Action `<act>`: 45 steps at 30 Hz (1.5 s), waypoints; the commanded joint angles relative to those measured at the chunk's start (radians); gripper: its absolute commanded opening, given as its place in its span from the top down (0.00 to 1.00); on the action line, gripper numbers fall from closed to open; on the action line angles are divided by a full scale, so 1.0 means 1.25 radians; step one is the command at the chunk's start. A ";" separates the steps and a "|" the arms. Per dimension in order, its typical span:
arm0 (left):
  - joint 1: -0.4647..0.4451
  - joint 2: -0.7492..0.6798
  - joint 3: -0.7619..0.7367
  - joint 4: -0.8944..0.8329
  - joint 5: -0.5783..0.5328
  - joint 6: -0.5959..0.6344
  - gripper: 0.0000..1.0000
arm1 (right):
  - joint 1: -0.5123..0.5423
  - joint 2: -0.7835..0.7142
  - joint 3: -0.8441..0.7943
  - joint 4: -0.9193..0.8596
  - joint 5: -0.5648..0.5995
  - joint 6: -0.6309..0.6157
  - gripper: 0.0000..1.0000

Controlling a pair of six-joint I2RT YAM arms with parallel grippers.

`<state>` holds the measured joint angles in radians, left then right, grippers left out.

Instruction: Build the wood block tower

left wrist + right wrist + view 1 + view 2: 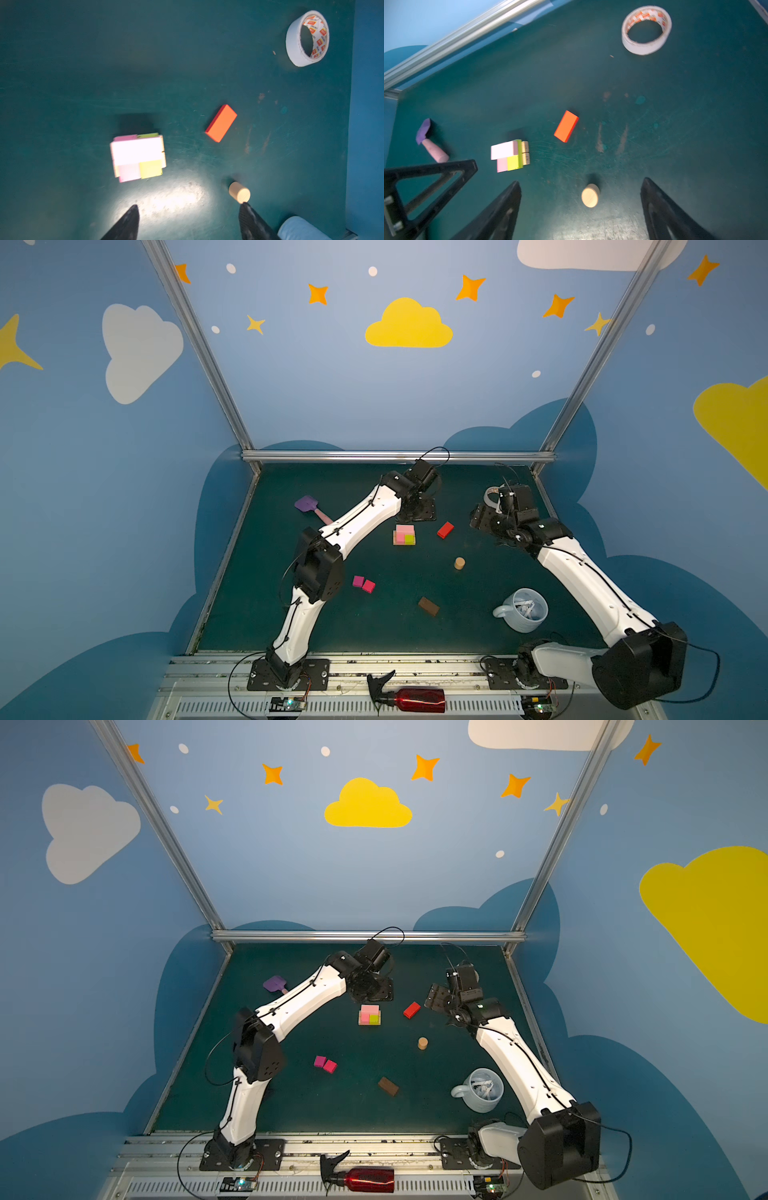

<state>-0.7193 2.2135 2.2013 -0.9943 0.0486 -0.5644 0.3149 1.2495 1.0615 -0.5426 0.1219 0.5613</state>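
The tower [404, 534] is sitting at the far middle, only part built. The left gripper [189, 205] and right gripper [581, 181] are hanging open (nothing inside). I think one is needing to grab the red block [445, 529] lying right of it.

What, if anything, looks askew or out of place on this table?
On the tower, the small pink block sits slightly skewed, its edge poking past the lime-green block beside it. Otherwise nothing looks spilled, toppled or damaged.
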 commanded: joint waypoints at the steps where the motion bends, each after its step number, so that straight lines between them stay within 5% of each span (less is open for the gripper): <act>1: -0.012 0.072 0.124 -0.128 -0.028 -0.006 0.18 | -0.030 -0.034 -0.040 0.044 -0.029 0.015 0.12; 5: -0.019 0.151 0.233 -0.160 -0.013 -0.068 0.13 | -0.074 -0.067 -0.069 0.056 -0.027 0.018 0.12; 15: -0.027 0.237 0.241 -0.051 0.050 -0.236 0.07 | -0.148 -0.103 -0.168 0.131 -0.067 0.033 0.12; 25: -0.040 0.311 0.345 -0.014 0.081 -0.240 0.10 | -0.195 0.091 -0.162 0.269 -0.272 0.023 0.18; 28: -0.039 0.312 0.345 -0.014 0.077 -0.233 0.11 | -0.201 0.160 -0.131 0.312 -0.335 0.026 0.30; 35: -0.038 0.323 0.345 -0.021 0.078 -0.222 0.11 | -0.205 0.332 -0.018 0.349 -0.461 0.028 0.79; 45: -0.039 0.333 0.342 -0.018 0.051 -0.211 0.11 | -0.199 0.563 0.123 0.403 -0.574 0.070 0.99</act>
<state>-0.7670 2.6057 2.6179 -1.0126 0.1398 -0.8459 0.0624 1.9171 1.1797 -0.0772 -0.5262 0.6258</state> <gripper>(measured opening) 0.893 0.051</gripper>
